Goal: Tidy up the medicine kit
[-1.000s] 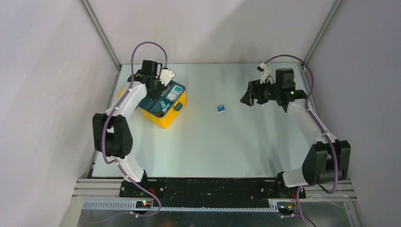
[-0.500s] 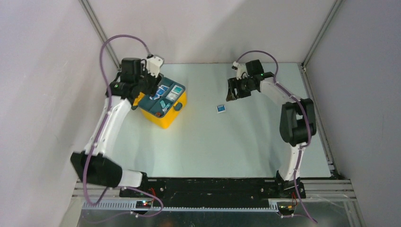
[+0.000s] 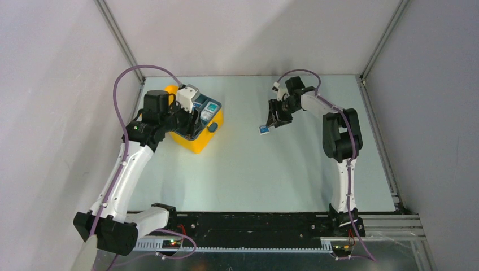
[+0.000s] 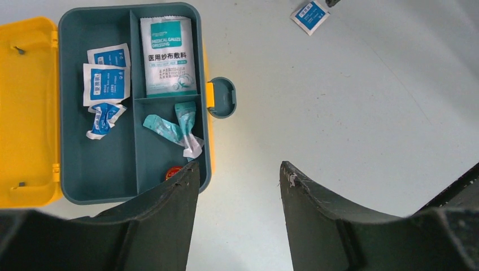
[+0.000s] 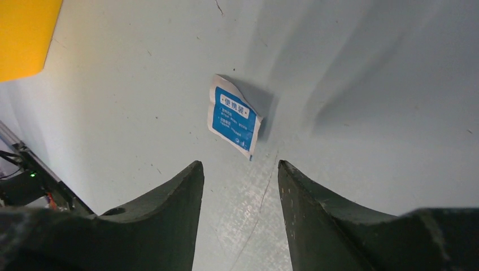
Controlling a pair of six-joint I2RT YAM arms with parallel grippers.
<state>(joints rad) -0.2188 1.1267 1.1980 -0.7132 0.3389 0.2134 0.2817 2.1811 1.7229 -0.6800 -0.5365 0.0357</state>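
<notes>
The medicine kit [image 3: 199,143], a yellow box, lies open at the back left with its lid [image 4: 27,113] flat. Its teal tray [image 4: 113,166] holds a gauze pack [image 4: 168,56], blue sachets [image 4: 106,76] and teal wrapped pieces [image 4: 175,127]. My left gripper [image 3: 191,119] hovers over the kit, open and holding nothing [image 4: 237,166]. A loose blue-and-white sachet [image 3: 264,129] lies on the table mid-back. My right gripper [image 3: 275,119] hangs just right of it, open, with the sachet [image 5: 233,121] just ahead of its fingertips [image 5: 238,164].
The kit's blue-grey latch [image 4: 223,97] sticks out of its front side. Pale walls and metal frame posts [image 3: 121,42] close in the table at left, back and right. A black rail [image 3: 254,223] with both arm bases runs along the near edge.
My right gripper has swung left and down to the loose sachet, its jaws narrowing. My left gripper has risen higher above the kit.
</notes>
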